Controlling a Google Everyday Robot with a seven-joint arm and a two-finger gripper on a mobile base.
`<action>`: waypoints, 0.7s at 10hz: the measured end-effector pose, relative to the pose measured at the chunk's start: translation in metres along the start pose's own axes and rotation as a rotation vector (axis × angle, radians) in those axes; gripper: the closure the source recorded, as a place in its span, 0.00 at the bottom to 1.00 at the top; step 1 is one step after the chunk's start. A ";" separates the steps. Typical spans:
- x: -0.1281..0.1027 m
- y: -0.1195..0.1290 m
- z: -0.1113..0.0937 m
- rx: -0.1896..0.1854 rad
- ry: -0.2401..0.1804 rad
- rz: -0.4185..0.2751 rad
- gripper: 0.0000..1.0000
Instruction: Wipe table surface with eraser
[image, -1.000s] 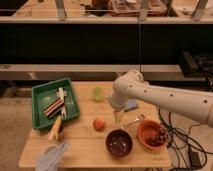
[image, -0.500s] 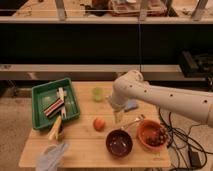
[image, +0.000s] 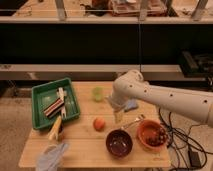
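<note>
Camera view: the gripper (image: 118, 117) is seen hanging low over the table (image: 85, 147), just right of the orange fruit (image: 99, 123), with jaws spread wide and nothing held. The eraser (image: 53, 108) is found inside the green tray (image: 39, 92), beside the white brush (image: 61, 95) (well apart from the gripper). Risk: the fruit could be knocked by a low leftward reach, or the brush pinched instead, since the two lie so close.
</note>
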 end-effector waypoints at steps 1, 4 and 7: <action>0.000 -0.005 -0.002 -0.007 0.001 -0.015 0.20; -0.011 -0.068 -0.022 -0.041 -0.006 -0.123 0.20; -0.047 -0.147 -0.023 -0.081 -0.028 -0.242 0.20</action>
